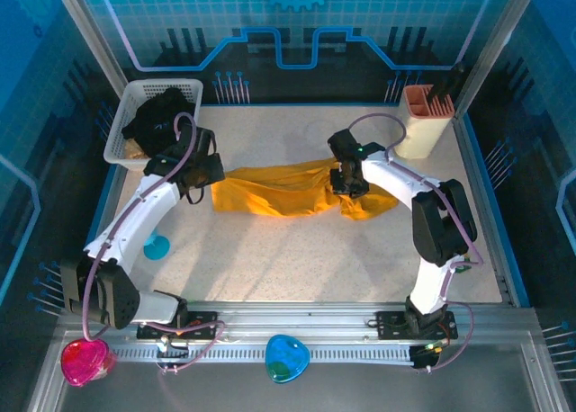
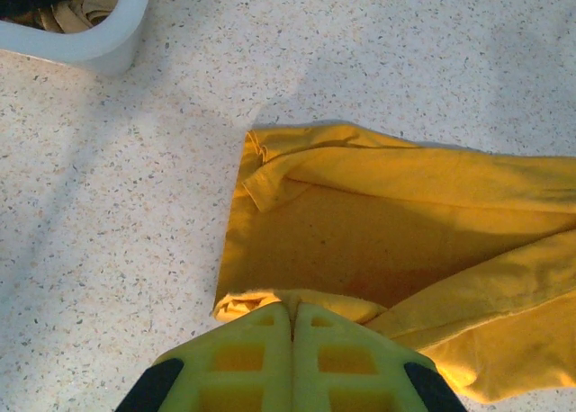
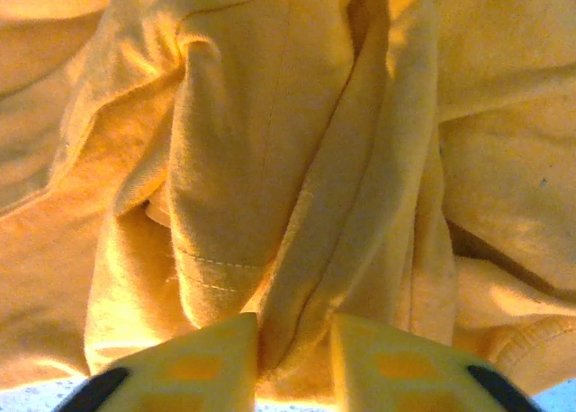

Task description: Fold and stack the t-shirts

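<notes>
The yellow shirt (image 1: 279, 192) lies roped out across the middle of the table (image 1: 297, 259), running from 9 to 3 o'clock. It looks soft, light and limp, so I expect it to sag and bunch; hems and corners are my best holds. My left end effector (image 2: 292, 315) hovers empty above its 9 o'clock hem. My right end effector (image 3: 293, 340) pinches a thick fold at 3. The black shirt (image 1: 162, 115) sits in the basket (image 1: 120, 138) at 10 o'clock.

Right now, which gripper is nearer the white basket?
Left. The left gripper hovers over the yellow t-shirt just right of the basket; the right gripper grips it mid-table, well away.
</notes>
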Action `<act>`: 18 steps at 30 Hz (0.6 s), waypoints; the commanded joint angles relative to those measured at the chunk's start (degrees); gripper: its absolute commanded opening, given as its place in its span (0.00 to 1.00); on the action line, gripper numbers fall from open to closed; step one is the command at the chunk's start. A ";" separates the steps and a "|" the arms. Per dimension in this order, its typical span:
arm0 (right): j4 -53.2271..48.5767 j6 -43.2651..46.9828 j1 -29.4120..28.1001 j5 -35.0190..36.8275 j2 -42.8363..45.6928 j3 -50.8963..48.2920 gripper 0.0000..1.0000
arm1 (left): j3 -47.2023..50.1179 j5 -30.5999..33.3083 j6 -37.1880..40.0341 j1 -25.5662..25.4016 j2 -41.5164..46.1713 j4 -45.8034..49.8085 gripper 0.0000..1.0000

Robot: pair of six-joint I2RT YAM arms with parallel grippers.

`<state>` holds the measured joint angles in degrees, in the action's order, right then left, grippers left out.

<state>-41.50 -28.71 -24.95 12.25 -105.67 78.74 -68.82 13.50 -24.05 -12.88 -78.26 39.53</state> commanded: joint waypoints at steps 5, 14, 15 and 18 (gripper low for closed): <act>-0.50 0.88 1.61 2.67 0.95 -1.56 0.00 | 0.79 -0.09 -0.70 0.49 1.44 -0.53 0.00; -8.60 17.62 7.45 23.08 6.69 -0.95 0.00 | 0.79 1.27 0.43 0.58 3.02 0.89 0.00; -8.27 20.17 8.20 25.88 6.57 -0.25 0.00 | 0.79 1.36 0.54 0.58 3.11 0.91 0.00; -5.91 23.75 10.65 31.53 3.96 2.80 0.00 | 0.88 0.95 0.15 0.58 3.11 0.75 0.00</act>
<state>-47.24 -11.92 -16.34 33.69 -100.51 78.59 -68.40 13.72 -23.99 -12.88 -76.49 39.66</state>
